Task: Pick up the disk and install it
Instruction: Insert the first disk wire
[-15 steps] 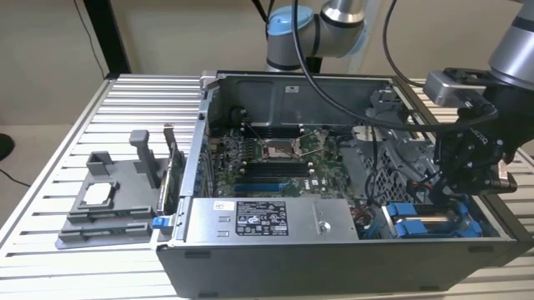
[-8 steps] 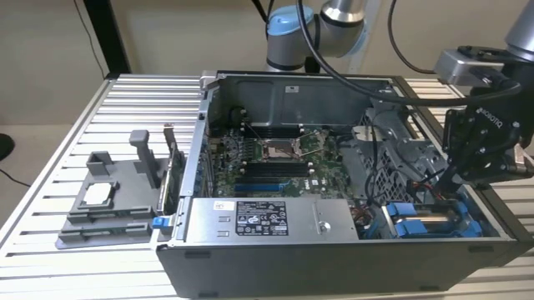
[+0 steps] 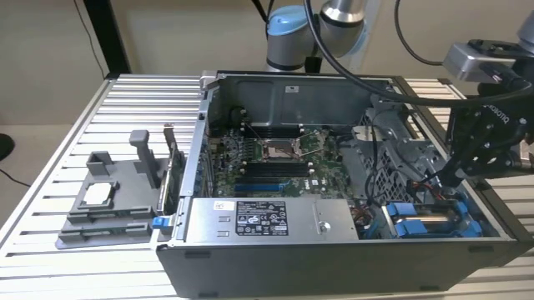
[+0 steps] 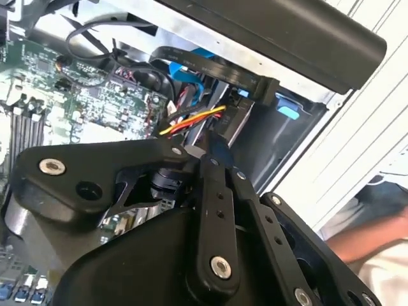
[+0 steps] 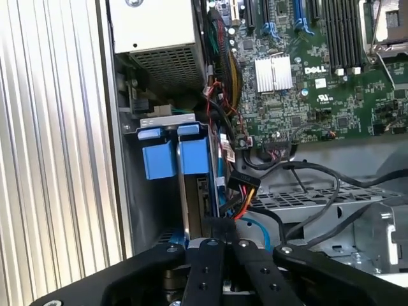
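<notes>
The gripper (image 3: 457, 178) hangs above the open computer case (image 3: 334, 262), at its front corner on the exterior view's right. Its fingers (image 5: 220, 252) are closed on nothing, just above the end of the disk (image 5: 193, 185), which stands on edge in the narrow bay beside the case wall; cables (image 5: 245, 191) crowd the other side.

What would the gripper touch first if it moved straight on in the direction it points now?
Probably the disk, standing on edge in its blue frame in the case's drive bay. In the first wrist view the gripper points along its edge and sits right at it. The cable bundle lies beside that line; depth is unclear.
</notes>
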